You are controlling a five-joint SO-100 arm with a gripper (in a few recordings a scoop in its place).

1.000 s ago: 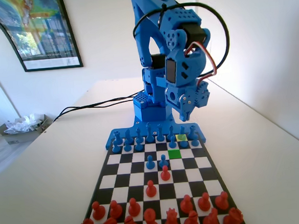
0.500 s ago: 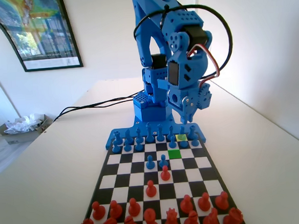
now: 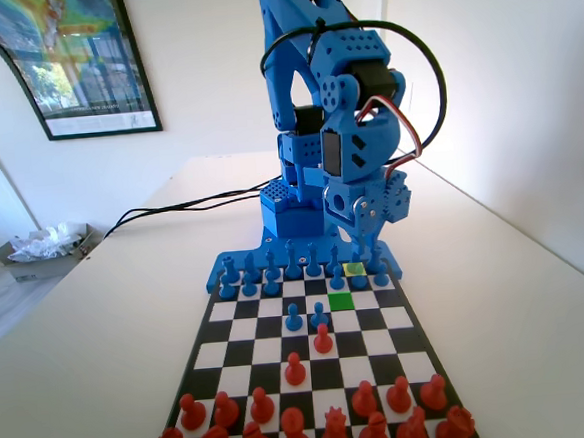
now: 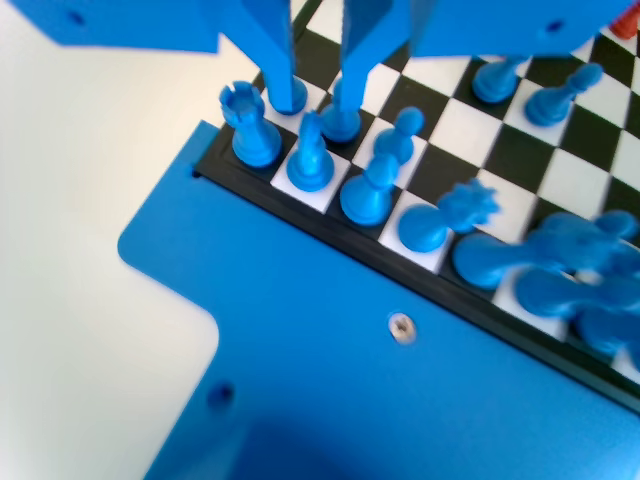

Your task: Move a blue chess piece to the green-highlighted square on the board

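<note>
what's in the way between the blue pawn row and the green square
nothing visible: the gripper, jaws open, hangs over the blue pawns, and the green-highlighted square just in front of that row is bare. an advanced blue pawn stands near it, not on it.

claw (image 4: pixel 318 80) hemmed by blue pawns, rook (image 4: pixel 250 125) close beside

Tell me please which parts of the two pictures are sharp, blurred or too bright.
Wrist view: the rook at the board's corner is fairly sharp, while the blue pieces at right smear into blur. Fixed view: the wall right of the gripper is washed out by bright light; the board is sharp.
</note>
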